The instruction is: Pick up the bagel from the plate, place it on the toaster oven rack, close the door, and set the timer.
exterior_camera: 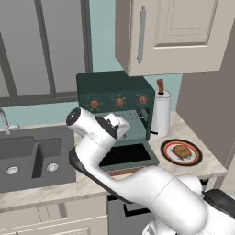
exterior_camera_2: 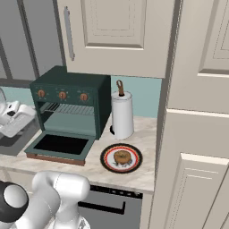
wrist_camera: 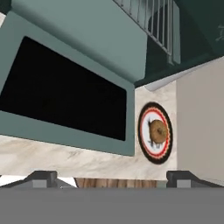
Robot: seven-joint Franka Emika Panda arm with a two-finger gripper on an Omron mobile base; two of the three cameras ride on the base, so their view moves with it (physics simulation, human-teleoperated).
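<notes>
hand view gives me the gripper (wrist_camera: 111, 179) at six o'clock, its two dark fingertips (wrist_camera: 41, 178) spread far apart with nothing between them. beyond them i see the door (wrist_camera: 70, 94) of the toaster oven (wrist_camera: 199, 26) folded down flat, black glass facing up, and the plate (wrist_camera: 155, 132) at three o'clock of the door with the bagel (wrist_camera: 158, 131) sitting on its white centre. the toaster oven rack (wrist_camera: 151, 22) shows at one o'clock inside the cavity.

from the left base view, the toaster oven (exterior_camera: 114, 98) stands on the counter (exterior_camera: 209, 163) with its door (exterior_camera: 128, 156) lying open toward me, the rack (exterior_camera: 137, 114) visible behind my arm. the plate (exterior_camera: 181, 152) lies at three o'clock of the open door, just beside it, bagel (exterior_camera: 181, 150) on top. a paper towel roll (exterior_camera: 160, 112) stands at twelve o'clock of the plate, and the sink (exterior_camera: 32, 158) is at nine o'clock of the oven.

the right base view shows the bagel (exterior_camera_2: 121, 156) on the plate (exterior_camera_2: 121, 158), at four o'clock of the oven (exterior_camera_2: 71, 103), with the gripper's hand well apart at the frame's nine o'clock edge.
</notes>
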